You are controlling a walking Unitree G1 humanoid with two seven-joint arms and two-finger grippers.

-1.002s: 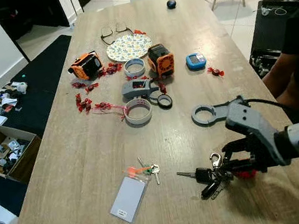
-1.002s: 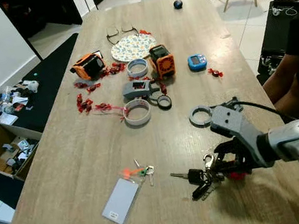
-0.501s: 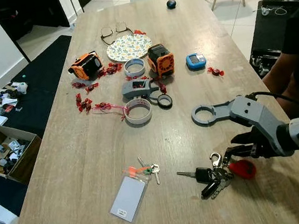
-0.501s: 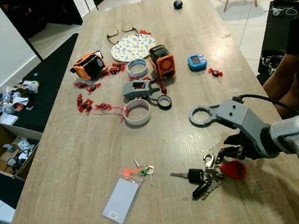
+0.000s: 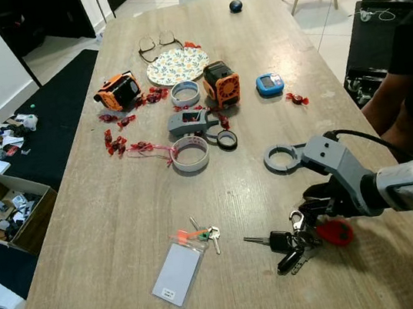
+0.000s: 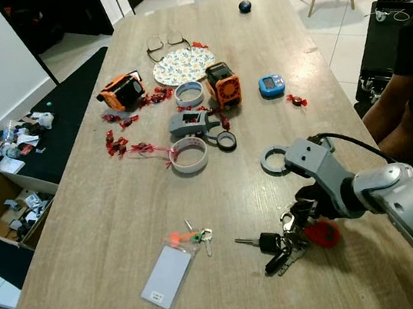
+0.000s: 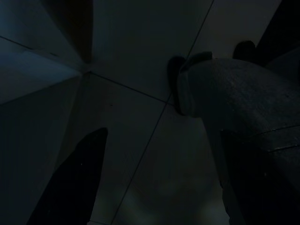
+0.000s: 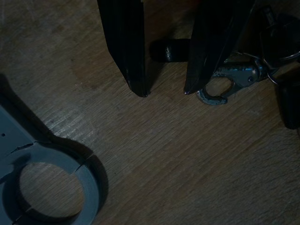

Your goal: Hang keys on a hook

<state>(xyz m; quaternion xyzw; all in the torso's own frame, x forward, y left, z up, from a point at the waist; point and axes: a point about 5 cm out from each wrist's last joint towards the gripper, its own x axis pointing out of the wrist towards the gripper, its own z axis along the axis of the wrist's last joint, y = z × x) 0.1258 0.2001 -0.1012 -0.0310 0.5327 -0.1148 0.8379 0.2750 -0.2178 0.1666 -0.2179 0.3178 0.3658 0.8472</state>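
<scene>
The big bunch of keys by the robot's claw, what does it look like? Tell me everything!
The bunch of keys lies flat on the wooden table, near its right edge. It has black-headed keys, one pointing left, a silver metal clip and a round red tag. The right claw is open just above it, one black finger beside the clip. Nothing is lifting it yet.

A long wooden table (image 5: 122, 214) carries a patterned plate (image 5: 178, 65), eyeglasses (image 5: 156, 43), tape rolls (image 5: 190, 154) and scattered red candies (image 5: 119, 140). Nearer lie a key bunch (image 5: 297, 239) with a red tag, a grey card with small keys (image 5: 179, 272), and a grey ring bracket (image 5: 285, 157).
</scene>
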